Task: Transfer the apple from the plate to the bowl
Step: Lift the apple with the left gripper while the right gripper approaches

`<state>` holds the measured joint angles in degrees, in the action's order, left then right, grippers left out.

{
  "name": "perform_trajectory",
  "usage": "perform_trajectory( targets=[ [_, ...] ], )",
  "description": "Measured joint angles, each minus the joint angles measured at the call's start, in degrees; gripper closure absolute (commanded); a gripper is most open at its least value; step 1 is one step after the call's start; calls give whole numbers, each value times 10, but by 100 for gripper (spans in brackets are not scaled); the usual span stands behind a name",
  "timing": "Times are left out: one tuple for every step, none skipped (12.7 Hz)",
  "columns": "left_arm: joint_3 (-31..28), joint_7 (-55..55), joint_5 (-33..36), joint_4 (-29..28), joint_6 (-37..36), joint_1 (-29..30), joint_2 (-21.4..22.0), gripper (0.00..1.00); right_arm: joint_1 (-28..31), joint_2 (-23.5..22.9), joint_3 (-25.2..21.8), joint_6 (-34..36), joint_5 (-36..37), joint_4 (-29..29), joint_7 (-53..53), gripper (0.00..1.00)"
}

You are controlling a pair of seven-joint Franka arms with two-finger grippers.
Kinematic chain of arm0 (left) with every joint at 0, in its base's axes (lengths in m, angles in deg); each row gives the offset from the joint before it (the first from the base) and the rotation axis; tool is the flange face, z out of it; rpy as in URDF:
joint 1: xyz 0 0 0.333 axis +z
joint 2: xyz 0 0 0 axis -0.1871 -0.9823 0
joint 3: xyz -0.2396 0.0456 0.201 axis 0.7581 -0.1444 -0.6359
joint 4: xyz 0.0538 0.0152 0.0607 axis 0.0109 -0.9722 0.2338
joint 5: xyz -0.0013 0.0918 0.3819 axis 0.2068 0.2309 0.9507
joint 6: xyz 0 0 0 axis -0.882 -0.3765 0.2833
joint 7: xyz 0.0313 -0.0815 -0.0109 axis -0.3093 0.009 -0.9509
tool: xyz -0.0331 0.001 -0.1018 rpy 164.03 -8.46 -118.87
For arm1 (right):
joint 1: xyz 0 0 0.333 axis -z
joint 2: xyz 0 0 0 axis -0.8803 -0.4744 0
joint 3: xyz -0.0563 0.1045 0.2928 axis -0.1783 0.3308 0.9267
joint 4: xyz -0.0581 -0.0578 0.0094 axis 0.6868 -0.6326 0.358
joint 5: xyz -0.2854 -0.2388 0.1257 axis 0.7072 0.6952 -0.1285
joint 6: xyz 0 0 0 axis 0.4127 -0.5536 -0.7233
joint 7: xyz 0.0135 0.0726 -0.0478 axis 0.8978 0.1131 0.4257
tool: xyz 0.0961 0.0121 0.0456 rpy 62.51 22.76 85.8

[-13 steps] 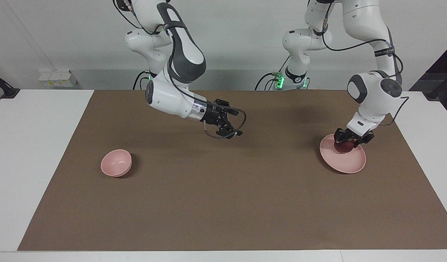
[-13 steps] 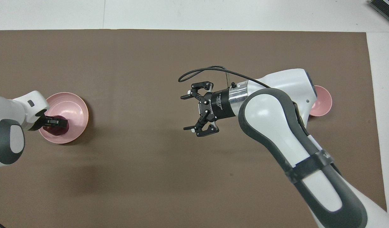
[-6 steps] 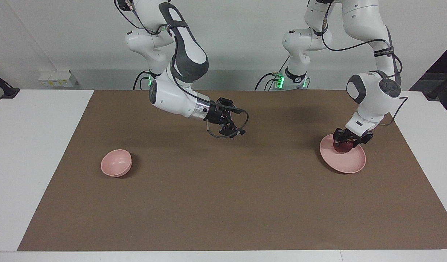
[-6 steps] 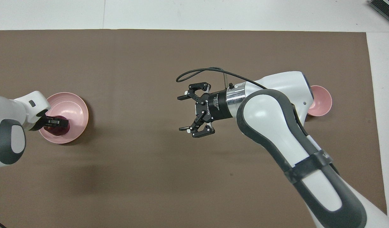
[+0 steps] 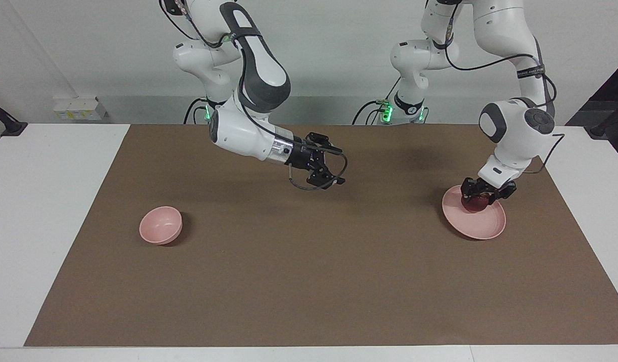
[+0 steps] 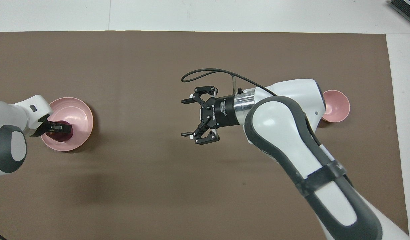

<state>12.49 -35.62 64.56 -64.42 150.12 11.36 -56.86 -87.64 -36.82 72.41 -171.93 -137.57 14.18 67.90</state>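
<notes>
The tabletop [image 5: 52,211], covered by a brown mat [image 5: 309,281], is carrying everything. The plate [image 5: 482,226] is lying directly under the left claw [image 5: 482,195], toward the left arm's end. The bowl [image 5: 160,224] is sitting well apart from both claws, toward the right arm's end. The right claw [image 5: 334,168] is hanging released over the mat's middle. The apple [image 5: 474,203] is sitting on the plate, clenched between the left claw's fingers.

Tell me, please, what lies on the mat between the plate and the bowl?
Nothing lies on it: between the plate and the bowl the brown mat is bare. Only the right gripper hangs open above it, as the facing view shows.
</notes>
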Motion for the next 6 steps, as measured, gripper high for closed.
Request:
perform_trajectory(
  targets=[
    [0, 0, 0, 1, 1, 0, 0, 100, -9, 0, 0, -11, 0, 1, 2, 0],
    [0, 0, 0, 2, 1, 0, 0, 100, -17, 0, 0, -19, 0, 2, 3, 0],
    [0, 0, 0, 5, 1, 0, -1, 100, -23, 0, 0, -23, 0, 2, 3, 0],
    [0, 0, 0, 11, 1, 0, -2, 100, -27, 0, 0, -27, 0, 3, 3, 0],
    [0, 0, 0, 17, 1, 0, -3, 100, -29, -1, 0, -31, 0, 4, 3, 0],
    [0, 0, 0, 25, -1, 0, -3, 100, -33, -2, 0, -34, 0, 5, 3, 0]
  ],
)
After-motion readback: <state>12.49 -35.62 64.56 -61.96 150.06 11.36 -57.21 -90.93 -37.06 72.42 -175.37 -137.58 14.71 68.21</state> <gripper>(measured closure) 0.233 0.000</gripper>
